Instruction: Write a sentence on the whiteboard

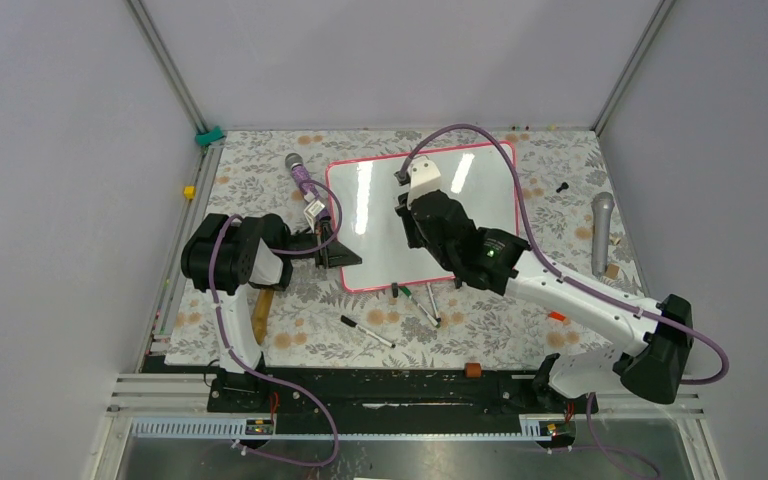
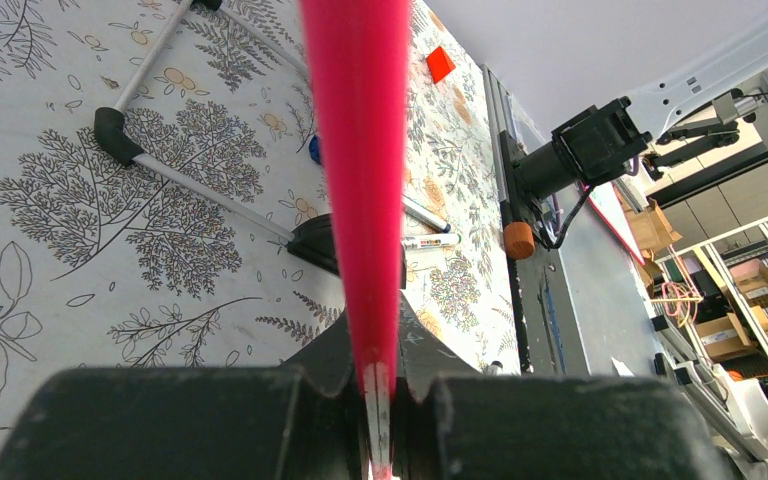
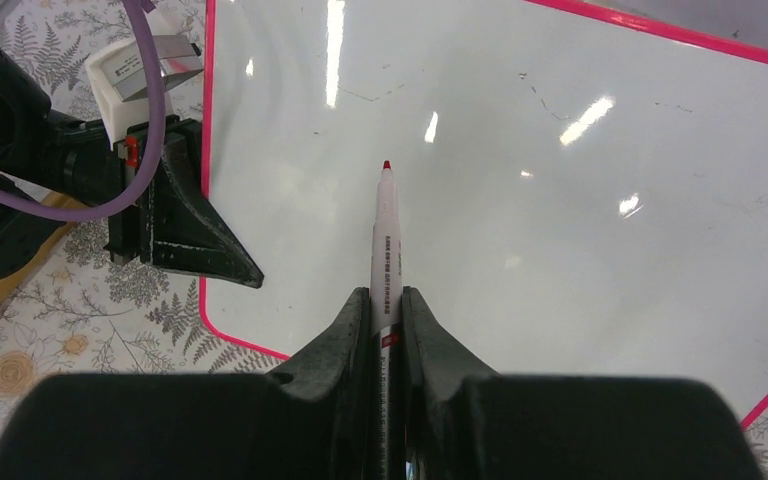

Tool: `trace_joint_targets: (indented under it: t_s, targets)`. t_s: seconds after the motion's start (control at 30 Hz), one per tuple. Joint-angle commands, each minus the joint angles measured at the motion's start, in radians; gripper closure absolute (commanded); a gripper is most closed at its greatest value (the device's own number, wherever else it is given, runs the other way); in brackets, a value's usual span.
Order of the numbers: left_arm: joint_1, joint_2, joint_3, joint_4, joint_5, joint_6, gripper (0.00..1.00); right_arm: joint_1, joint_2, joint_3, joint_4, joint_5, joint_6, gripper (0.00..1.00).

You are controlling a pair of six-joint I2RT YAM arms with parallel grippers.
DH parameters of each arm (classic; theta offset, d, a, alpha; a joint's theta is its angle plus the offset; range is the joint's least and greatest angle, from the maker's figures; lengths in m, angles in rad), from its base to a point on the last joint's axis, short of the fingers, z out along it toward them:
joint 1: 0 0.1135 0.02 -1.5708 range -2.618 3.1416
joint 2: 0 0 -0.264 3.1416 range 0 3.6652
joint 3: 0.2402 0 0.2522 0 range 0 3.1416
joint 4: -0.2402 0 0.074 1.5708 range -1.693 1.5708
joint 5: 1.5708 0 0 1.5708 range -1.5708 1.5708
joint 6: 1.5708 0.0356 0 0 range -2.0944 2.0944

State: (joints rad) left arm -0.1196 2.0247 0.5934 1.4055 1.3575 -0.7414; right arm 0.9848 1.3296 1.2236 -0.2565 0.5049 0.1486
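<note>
The whiteboard (image 1: 480, 200) stands tilted mid-table, glossy white with a thin pink-red frame. No sentence shows on it; only faint smudges mark its surface (image 3: 520, 230). My left gripper (image 1: 338, 252) is shut on the board's left edge, and the left wrist view shows the pink frame (image 2: 360, 150) pinched in that gripper (image 2: 375, 330). My right gripper (image 1: 408, 200) hangs over the board's left half. It (image 3: 387, 305) is shut on a white marker (image 3: 386, 230) whose red tip points at the board. The left gripper (image 3: 185, 225) also shows in the right wrist view.
Loose markers (image 1: 367, 332) (image 1: 425, 305) lie in front of the board's near edge. A purple microphone (image 1: 298, 170) sits at the back left, a grey one (image 1: 601, 232) at the right. A wooden-handled tool (image 1: 262, 312) lies beside the left arm. An orange block (image 1: 473, 369) is on the front rail.
</note>
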Motion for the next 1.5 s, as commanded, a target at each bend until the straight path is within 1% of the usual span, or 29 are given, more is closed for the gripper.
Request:
trace_joint_targets:
  t_s: [0.0, 0.1, 0.27, 0.47, 0.57, 0.77, 0.97, 1.17, 1.37, 1.47]
  targets:
    - [-0.005, -0.009, -0.005, 0.062, 0.005, 0.016, 1.0, 0.003, 0.021, 0.073, 0.041, -0.003, -0.033, 1.0]
    - [-0.008, -0.012, -0.005, 0.062, 0.007, 0.014, 1.0, 0.003, 0.017, 0.07, 0.042, 0.002, -0.029, 1.0]
    - [-0.011, -0.02, -0.007, 0.063, -0.001, 0.005, 1.0, 0.003, -0.033, 0.023, 0.055, 0.004, -0.015, 1.0]
    - [-0.008, -0.013, 0.004, 0.065, -0.005, -0.026, 1.0, 0.004, -0.095, -0.01, 0.026, 0.021, -0.02, 1.0]
    - [0.001, -0.015, -0.008, 0.061, -0.04, -0.056, 1.0, 0.003, -0.132, -0.041, 0.021, 0.005, -0.021, 1.0]
    - [0.009, -0.014, -0.016, 0.062, -0.026, 0.0, 1.0, 0.002, -0.237, -0.123, 0.043, -0.007, -0.018, 1.0]
    - [0.008, 0.062, 0.061, 0.061, 0.013, -0.098, 1.0, 0.003, -0.277, -0.117, -0.014, -0.004, -0.021, 1.0]
    - [0.007, 0.033, 0.027, 0.062, 0.011, 0.0, 1.0, 0.003, -0.305, -0.115, -0.065, 0.015, -0.035, 1.0]
    - [0.003, 0.034, 0.02, 0.062, 0.009, 0.0, 1.0, 0.003, -0.314, -0.154, -0.068, 0.021, -0.006, 1.0]
    - [0.003, 0.026, 0.014, 0.062, 0.017, 0.003, 1.0, 0.003, -0.311, -0.179, -0.037, 0.016, 0.018, 1.0]
